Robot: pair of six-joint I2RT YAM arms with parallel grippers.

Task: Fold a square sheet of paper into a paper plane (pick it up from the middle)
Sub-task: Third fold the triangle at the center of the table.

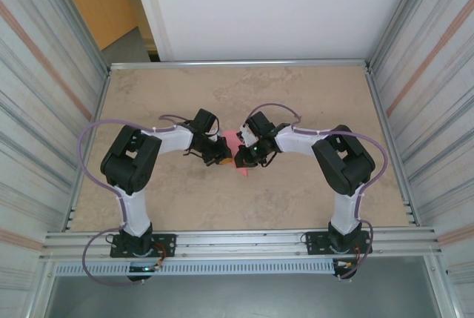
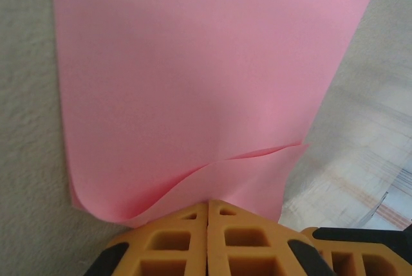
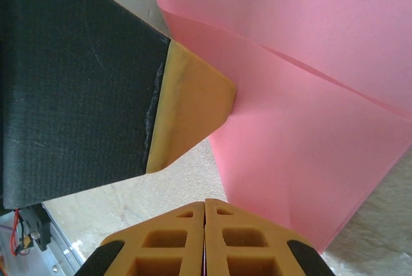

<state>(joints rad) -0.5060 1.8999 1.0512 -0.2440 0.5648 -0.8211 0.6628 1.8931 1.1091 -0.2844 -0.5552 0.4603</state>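
Pinching square sheet of paper: left tool, right tool both clamped | beige table | ribbed metal walls

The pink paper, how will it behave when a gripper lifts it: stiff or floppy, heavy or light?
Probably floppy: the pink paper curls in a wave where the left gripper pinches its edge. Likely very light, because the sheet looks thin and bends without support. It may crease or tear easily if pulled hard.
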